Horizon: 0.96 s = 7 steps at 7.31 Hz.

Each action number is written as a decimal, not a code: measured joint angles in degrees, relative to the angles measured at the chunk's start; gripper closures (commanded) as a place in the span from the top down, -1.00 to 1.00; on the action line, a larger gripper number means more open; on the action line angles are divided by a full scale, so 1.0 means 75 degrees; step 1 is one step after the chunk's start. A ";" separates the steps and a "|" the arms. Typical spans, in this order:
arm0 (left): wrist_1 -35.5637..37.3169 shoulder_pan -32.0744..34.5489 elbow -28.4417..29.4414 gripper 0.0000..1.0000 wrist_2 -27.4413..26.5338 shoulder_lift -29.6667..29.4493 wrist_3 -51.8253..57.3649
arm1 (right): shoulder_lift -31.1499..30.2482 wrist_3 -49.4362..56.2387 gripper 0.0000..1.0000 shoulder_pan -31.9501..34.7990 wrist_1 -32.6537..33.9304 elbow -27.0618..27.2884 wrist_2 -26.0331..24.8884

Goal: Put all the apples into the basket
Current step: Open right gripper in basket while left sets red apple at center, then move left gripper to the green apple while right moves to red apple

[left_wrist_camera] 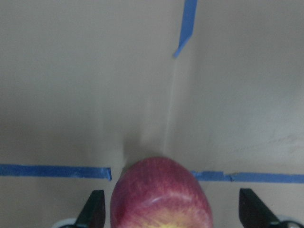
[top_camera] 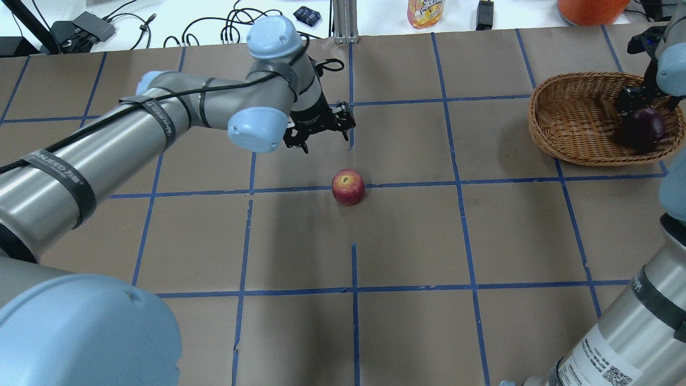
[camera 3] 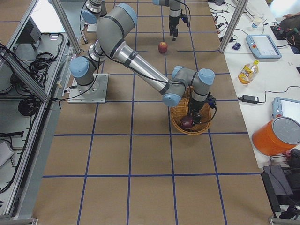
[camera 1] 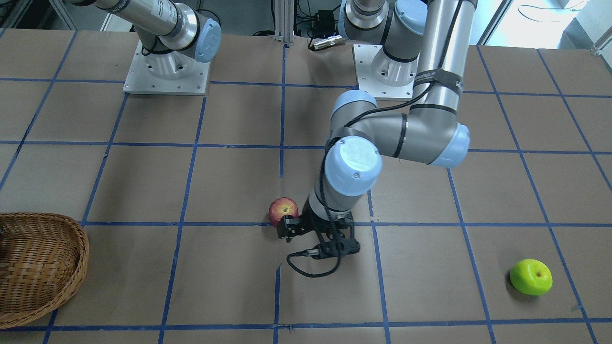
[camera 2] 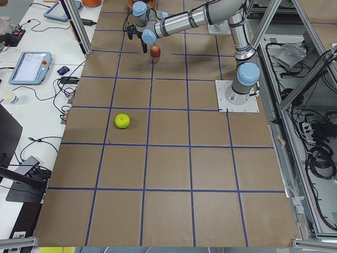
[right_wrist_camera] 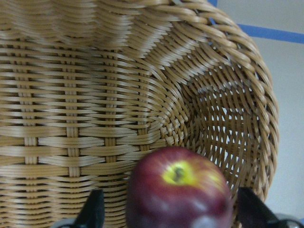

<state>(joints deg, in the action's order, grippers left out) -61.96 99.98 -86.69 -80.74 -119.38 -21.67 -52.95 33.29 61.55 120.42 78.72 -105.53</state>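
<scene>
A dark red apple (top_camera: 348, 186) with a yellowish stem patch sits on a blue tape line mid-table. My left gripper (top_camera: 321, 128) is open, just above it on the far side. In the left wrist view the apple (left_wrist_camera: 161, 194) lies between the spread fingers (left_wrist_camera: 95, 209), untouched. A second dark red apple (top_camera: 641, 128) is in the wicker basket (top_camera: 573, 128) at the far right. My right gripper (top_camera: 636, 102) hovers over it with its fingers (right_wrist_camera: 92, 211) wide apart around the apple (right_wrist_camera: 178, 190). The green apple (camera 1: 530, 277) lies alone on the robot's left side.
The table is brown paper with a blue tape grid. Both arm bases (camera 1: 167, 71) stand at the robot's edge. A juice bottle (top_camera: 426, 12), an orange jug (top_camera: 589, 8) and cables sit on the white bench beyond the table's far edge.
</scene>
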 measured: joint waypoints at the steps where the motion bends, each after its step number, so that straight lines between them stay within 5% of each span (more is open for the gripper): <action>1: -0.0711 -0.0723 0.0271 1.00 -0.0133 0.0143 0.0858 | -0.0144 0.0017 1.00 0.0002 -0.0258 -0.0006 0.0005; 4: -0.2283 -0.3097 0.0947 1.00 -0.0995 0.0368 0.3322 | -0.1381 -0.0087 1.00 0.0606 -0.2217 0.0001 0.0201; 7: -0.0890 -0.3967 0.1382 1.00 -0.1618 -0.0452 0.6098 | -0.2218 -0.2276 1.00 0.2109 -0.3553 0.0029 0.1292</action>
<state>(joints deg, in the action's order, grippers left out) -68.63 70.23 -76.33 -92.87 -122.77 24.07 -69.59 16.22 77.37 93.77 78.94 -95.84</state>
